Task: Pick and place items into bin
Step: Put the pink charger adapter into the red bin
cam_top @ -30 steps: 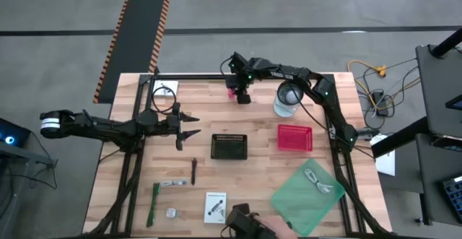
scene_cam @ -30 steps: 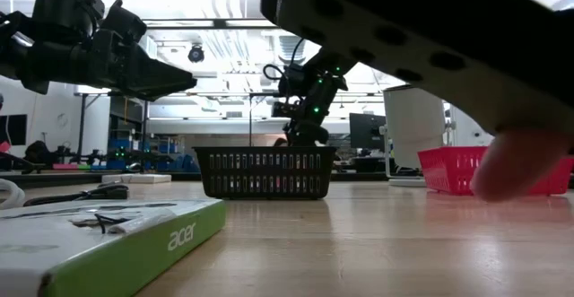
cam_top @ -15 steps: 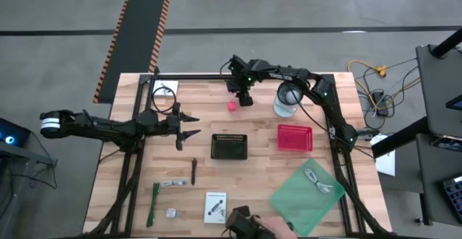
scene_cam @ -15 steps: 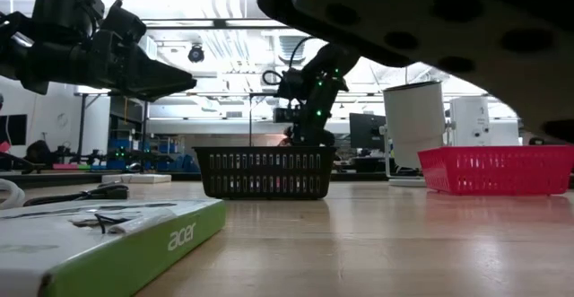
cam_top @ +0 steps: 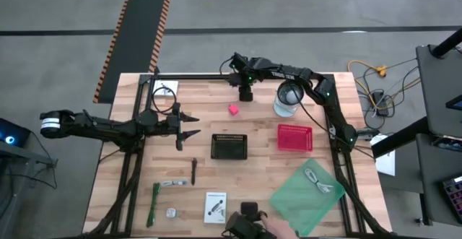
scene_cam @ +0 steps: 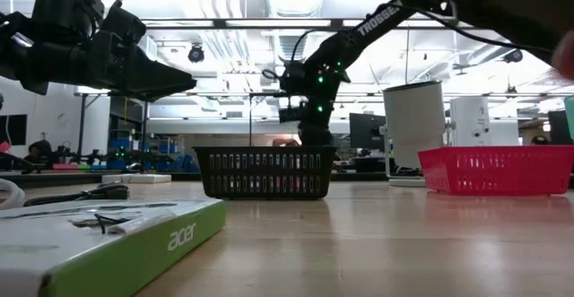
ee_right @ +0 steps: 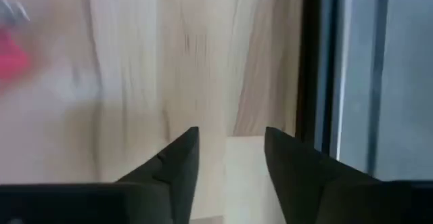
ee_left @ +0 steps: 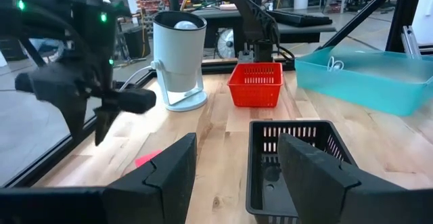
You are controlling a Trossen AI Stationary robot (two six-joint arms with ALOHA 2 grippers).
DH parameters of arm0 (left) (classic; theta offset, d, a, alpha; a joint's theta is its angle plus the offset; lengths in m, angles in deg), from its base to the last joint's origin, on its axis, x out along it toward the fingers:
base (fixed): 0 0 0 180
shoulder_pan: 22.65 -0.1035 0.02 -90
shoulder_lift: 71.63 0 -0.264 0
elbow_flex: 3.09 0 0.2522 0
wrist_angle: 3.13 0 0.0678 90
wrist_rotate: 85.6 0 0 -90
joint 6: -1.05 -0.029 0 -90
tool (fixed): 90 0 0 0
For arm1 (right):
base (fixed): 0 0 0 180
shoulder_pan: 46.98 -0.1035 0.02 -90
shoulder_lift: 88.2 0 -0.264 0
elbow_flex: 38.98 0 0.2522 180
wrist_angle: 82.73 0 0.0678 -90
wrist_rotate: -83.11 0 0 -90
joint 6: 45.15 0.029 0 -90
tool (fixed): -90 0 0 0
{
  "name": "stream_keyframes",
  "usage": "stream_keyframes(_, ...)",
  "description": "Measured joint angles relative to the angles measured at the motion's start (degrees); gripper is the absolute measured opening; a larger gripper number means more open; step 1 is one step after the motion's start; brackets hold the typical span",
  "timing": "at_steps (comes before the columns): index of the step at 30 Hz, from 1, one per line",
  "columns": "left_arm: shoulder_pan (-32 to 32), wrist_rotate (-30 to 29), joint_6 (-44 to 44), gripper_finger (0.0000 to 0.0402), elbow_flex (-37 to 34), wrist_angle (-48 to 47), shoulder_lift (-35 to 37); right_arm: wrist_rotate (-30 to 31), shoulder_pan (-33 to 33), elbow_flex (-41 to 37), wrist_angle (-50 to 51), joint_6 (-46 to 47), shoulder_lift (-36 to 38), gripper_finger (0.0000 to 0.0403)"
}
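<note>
Right gripper (cam_top: 246, 93): hangs over the table's far edge, about 12 o'clock from the table's centre; fingers a little apart, holding nothing.
Pink cube (cam_top: 233, 109): lies loose on the wood, just beside the right gripper at its 7 o'clock, and at 12 o'clock from the black bin (cam_top: 229, 146).
Step in hand: my reading is a grasp of the cube. To do it well, centre the parted fingers over the cube, come straight down, and close gently, since so small a piece may skid away.
Left gripper (cam_top: 189, 124): waits at 9 o'clock of the black bin, fingers partly open, empty.
Black bin: mesh basket at the table's centre; the left wrist view shows a small dark shape on its floor, too unclear to name.
Red bin (cam_top: 294, 138): at 3 o'clock of the black bin; looks empty.
Green tray (cam_top: 292, 199): at 4 o'clock; a white cable (cam_top: 318, 182) lies in it.
Other items: dark stick (cam_top: 194, 171), green strip (cam_top: 154, 203) and a card (cam_top: 214, 206) lie around 7 o'clock.
</note>
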Motion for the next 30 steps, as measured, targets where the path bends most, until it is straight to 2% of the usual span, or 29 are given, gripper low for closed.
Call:
stream_keyframes(7,0.0,0.0,0.0,0.0192,0.0,0.0,0.0,-3.1,-1.7,0.0,2.1,18.0,1.2,0.0198)
stream_keyframes(16,0.0,0.0,-2.5,0.0192,0.4,0.1,0.0,-3.5,-6.3,0.1,7.5,35.5,2.4,0.0201)
stream_keyframes(26,0.0,0.0,-3.1,0.0192,0.4,0.3,0.4,-3.3,-13.2,0.1,7.0,43.9,3.4,0.0201)
stream_keyframes(30,0.0,0.0,-3.1,0.0192,0.4,0.3,0.7,-1.4,-14.9,0.1,6.6,46.5,3.4,0.0201)
